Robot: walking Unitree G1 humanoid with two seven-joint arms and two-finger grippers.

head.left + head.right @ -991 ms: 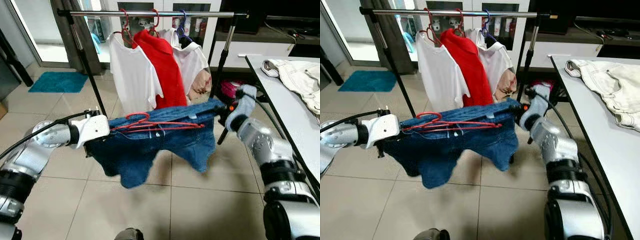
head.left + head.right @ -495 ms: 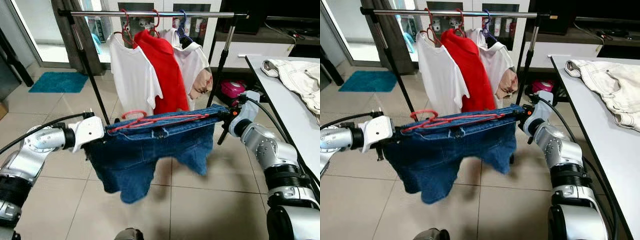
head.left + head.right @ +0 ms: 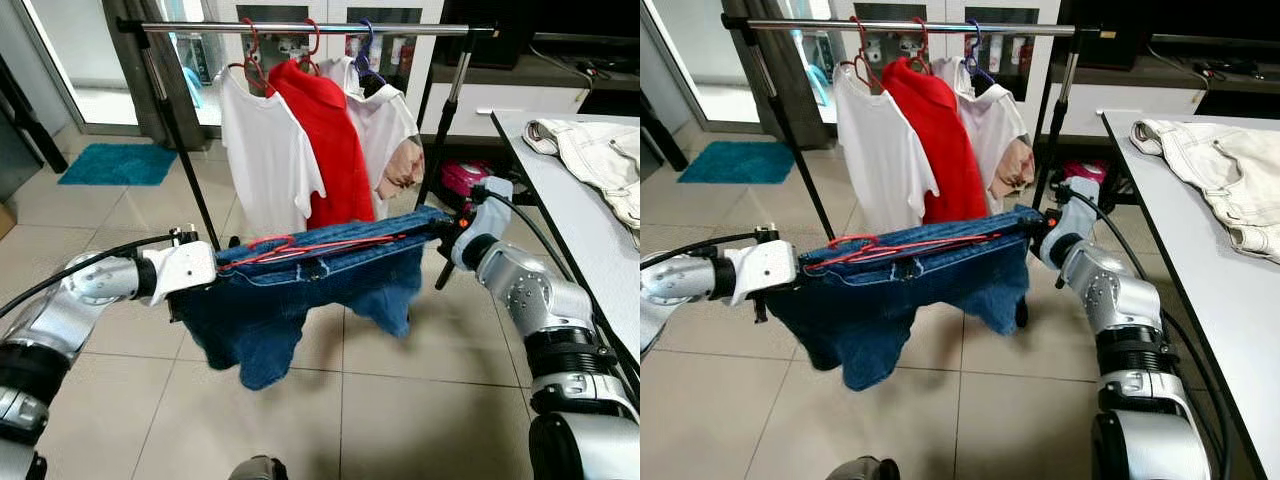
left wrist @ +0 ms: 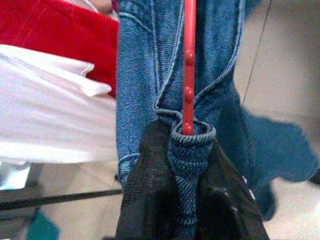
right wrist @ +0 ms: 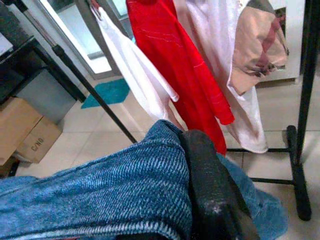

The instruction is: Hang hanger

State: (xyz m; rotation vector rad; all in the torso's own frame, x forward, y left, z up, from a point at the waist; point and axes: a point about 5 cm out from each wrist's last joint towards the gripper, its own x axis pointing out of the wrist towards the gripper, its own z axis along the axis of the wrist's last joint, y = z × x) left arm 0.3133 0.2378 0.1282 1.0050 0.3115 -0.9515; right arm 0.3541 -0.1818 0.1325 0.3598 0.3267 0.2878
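Blue denim garment [image 3: 300, 300] on red hanger [image 3: 310, 246] stretched between both arms, clothes rail [image 3: 300, 28] behind with shirts [image 3: 310, 140]

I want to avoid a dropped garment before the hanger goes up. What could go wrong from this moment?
1. The blue denim garment sags low between the left gripper and the right gripper; it might slide off the thin red plastic hanger.
2. The hanger's hook lies nearly flat, well below the silver metal clothes rail, so it may miss the rail when lifted.
3. The hanging white and red shirts crowd the rail and could snag.
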